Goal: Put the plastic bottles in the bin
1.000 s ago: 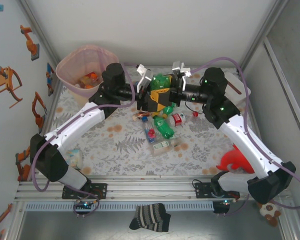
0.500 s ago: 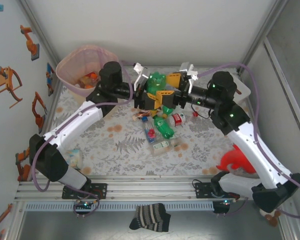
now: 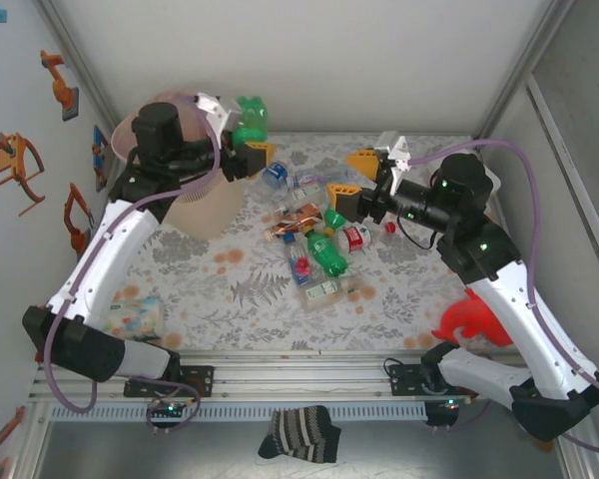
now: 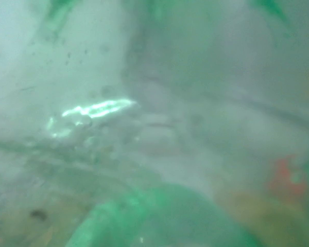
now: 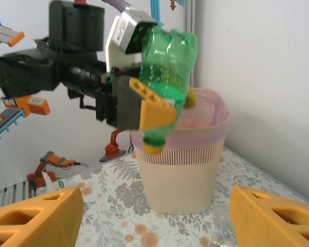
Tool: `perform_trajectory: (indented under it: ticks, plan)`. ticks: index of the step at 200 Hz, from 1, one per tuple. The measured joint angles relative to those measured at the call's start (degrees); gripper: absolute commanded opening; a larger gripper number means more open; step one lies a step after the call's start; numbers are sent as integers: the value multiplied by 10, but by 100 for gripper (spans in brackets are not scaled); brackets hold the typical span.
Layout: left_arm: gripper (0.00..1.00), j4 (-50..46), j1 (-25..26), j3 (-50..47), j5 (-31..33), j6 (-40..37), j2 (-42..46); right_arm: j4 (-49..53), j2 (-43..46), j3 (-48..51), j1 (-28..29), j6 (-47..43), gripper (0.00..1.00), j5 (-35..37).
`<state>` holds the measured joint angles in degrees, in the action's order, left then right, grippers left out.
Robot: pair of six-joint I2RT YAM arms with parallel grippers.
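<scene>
My left gripper (image 3: 242,135) is clamped on a green bottle (image 5: 167,56), its cap pointing down. To my left wrist camera the bottle is a green blur against the lens. The bottle hangs up by the rim of the pink bin (image 5: 180,170); I cannot tell whether it is over the opening. My right gripper (image 3: 351,178) has its jaws apart and holds nothing. Below it, the other bottles (image 3: 314,239) lie heaped mid-table (image 3: 240,299), the nearest close to the bin.
</scene>
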<state>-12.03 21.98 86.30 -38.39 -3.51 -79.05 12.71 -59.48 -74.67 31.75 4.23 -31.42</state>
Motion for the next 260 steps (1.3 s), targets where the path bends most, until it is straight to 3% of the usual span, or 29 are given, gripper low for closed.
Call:
perform_trajectory:
  ticks: [42,82,128,203,260]
  plan:
    - [43,-44,-55,22,196,-38,-5,7,0,0,0,0,73,4]
    - [43,-91,-111,97,291,-74,-79,10,0,0,0,0,73,7]
    - [43,-174,-153,192,342,-105,-205,17,6,0,0,0,72,11]
    - [44,-305,-169,270,388,-137,-348,24,21,9,0,0,72,15]
    - [53,-370,-172,341,412,-149,-405,34,24,12,0,0,72,20]
